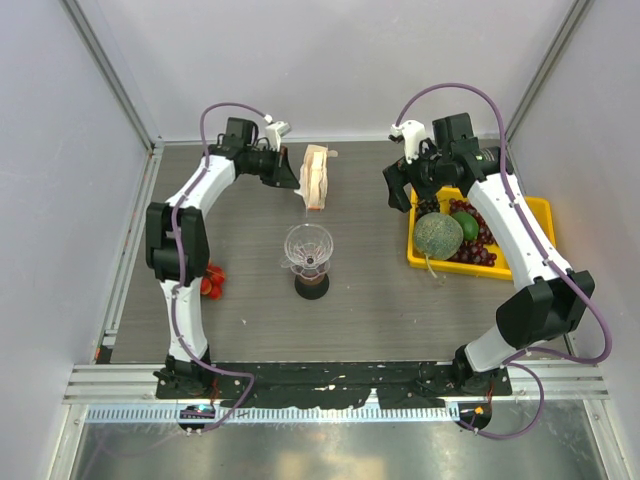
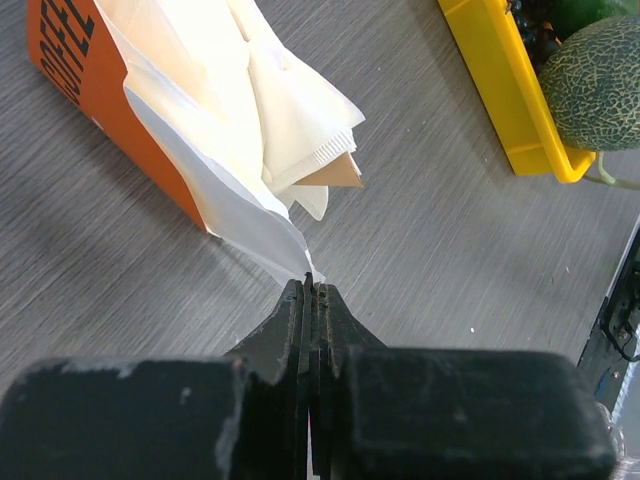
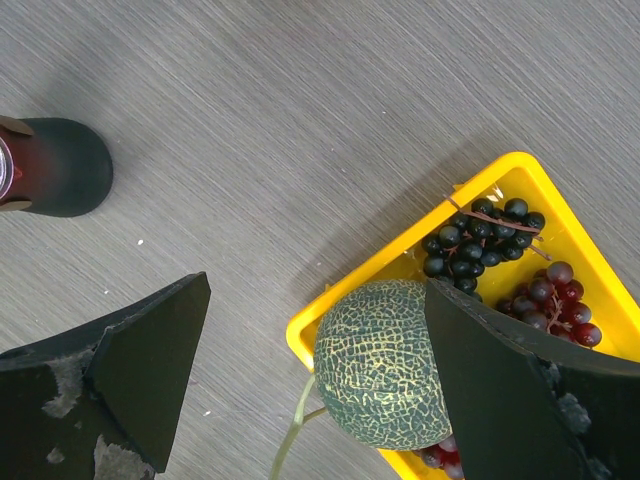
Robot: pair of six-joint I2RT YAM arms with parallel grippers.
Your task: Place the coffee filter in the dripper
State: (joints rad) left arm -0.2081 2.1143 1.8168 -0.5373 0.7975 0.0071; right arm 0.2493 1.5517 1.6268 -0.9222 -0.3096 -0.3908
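Note:
The clear ribbed dripper [image 1: 308, 245] stands on a dark brown cup [image 1: 312, 286] at the table's middle, with no paper in it. White coffee filters [image 2: 300, 130] poke out of the mouth of the beige-white and orange packet [image 1: 316, 178] behind it. My left gripper [image 1: 297, 182] is at the packet's near end; in the left wrist view it [image 2: 310, 285] is shut, pinching the tip of a thin white coffee filter. My right gripper [image 1: 408, 195] is open and empty above the tray's left corner; the right wrist view [image 3: 318, 285] shows it too.
A yellow tray [image 1: 430, 262] at the right holds a netted melon [image 1: 437, 235], dark and red grapes [image 1: 478, 248] and a green fruit [image 1: 466, 225]. Small red items [image 1: 212, 282] lie by the left arm. The dark cup's base [image 3: 60, 165] shows in the right wrist view.

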